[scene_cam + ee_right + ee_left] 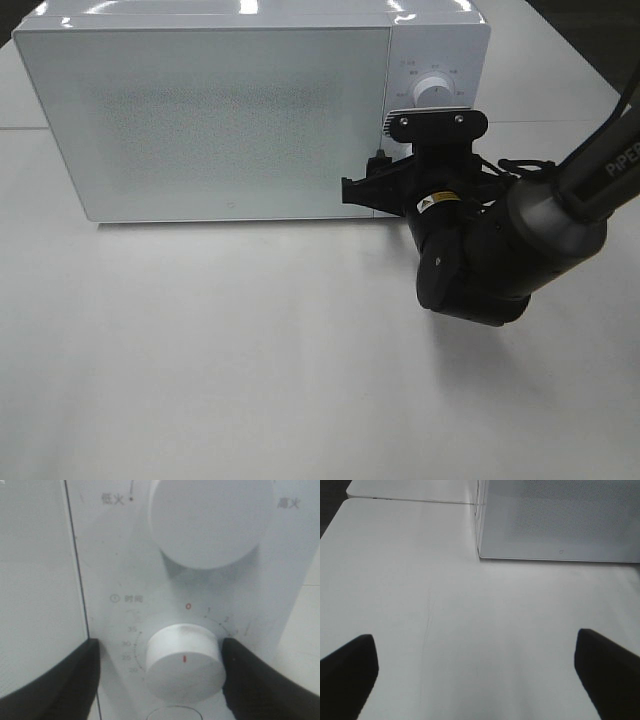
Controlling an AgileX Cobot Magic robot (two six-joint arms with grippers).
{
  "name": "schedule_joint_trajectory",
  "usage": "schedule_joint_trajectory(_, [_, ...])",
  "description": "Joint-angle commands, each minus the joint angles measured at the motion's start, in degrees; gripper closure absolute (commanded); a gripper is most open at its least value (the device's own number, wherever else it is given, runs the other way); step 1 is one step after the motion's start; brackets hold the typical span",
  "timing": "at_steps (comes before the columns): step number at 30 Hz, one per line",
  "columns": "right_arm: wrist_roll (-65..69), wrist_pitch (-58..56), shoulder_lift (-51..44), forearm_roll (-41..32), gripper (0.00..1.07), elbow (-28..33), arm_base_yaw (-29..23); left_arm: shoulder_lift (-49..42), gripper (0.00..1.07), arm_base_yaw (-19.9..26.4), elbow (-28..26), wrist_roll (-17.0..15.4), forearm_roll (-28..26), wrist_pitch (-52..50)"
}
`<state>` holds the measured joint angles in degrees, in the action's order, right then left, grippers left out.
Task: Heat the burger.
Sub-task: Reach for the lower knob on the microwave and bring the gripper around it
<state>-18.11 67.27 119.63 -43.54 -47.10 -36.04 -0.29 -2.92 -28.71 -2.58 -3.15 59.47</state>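
The burger is out of view. The white microwave [230,110] stands at the back of the table with its frosted door [35,580] closed. My right gripper [161,652] is up against the control panel, open, with its black fingers [65,680] on either side of the round timer knob [185,662]. One finger sits right at the knob's edge, and a gap remains on the door side. The knob's red mark points up toward the red 0. In the high view the right gripper [385,172] covers the lower panel. My left gripper [475,645] hangs wide open over bare table, holding nothing.
A larger power knob [432,90] sits above the timer knob on the panel. The white table [250,350] stretches in front of the microwave. A corner of the microwave [555,520] shows in the left wrist view. The right arm [500,250] hangs over the table's right side.
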Motion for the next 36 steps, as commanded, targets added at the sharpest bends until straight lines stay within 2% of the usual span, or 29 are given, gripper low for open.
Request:
schedule_joint_trajectory(1, [0.3,3.0,-0.2,-1.1,0.67,-1.1,1.0,-1.2,0.06,-0.2,0.1,-0.1,0.0,-0.4])
schedule_joint_trajectory(2, [0.3,3.0,-0.2,-1.1,0.67,-1.1,1.0,-1.2,0.06,-0.2,0.1,-0.1,0.0,-0.4])
schedule_joint_trajectory(3, [0.3,3.2,-0.2,-1.1,0.73,-1.1,1.0,-1.2,0.06,-0.2,0.1,-0.1,0.0,-0.4])
schedule_joint_trajectory(4, [0.3,3.4,-0.2,-1.0,0.88,-1.1,1.0,-1.2,0.06,-0.2,0.1,-0.1,0.0,-0.4])
schedule_joint_trajectory(5, [0.3,3.4,-0.2,-1.0,0.88,-1.1,1.0,-1.2,0.06,-0.2,0.1,-0.1,0.0,-0.4])
schedule_joint_trajectory(6, [0.3,4.1,-0.2,-1.0,0.98,-1.1,1.0,-1.2,0.06,-0.2,0.1,-0.1,0.0,-0.4])
schedule_joint_trajectory(9, [0.3,4.5,-0.2,-1.0,1.07,-1.1,1.0,-1.2,0.06,-0.2,0.1,-0.1,0.0,-0.4])
schedule_joint_trajectory(29, [0.3,7.5,-0.2,0.5,1.07,-1.1,1.0,-1.2,0.06,-0.2,0.1,-0.1,0.0,-0.4])
schedule_joint_trajectory(34, [6.1,7.5,-0.2,3.0,1.07,-1.1,1.0,-1.2,0.06,-0.2,0.1,-0.1,0.0,-0.4])
schedule_joint_trajectory(36, [17.1,7.5,-0.2,7.0,1.07,-1.1,1.0,-1.2,0.06,-0.2,0.1,-0.1,0.0,-0.4])
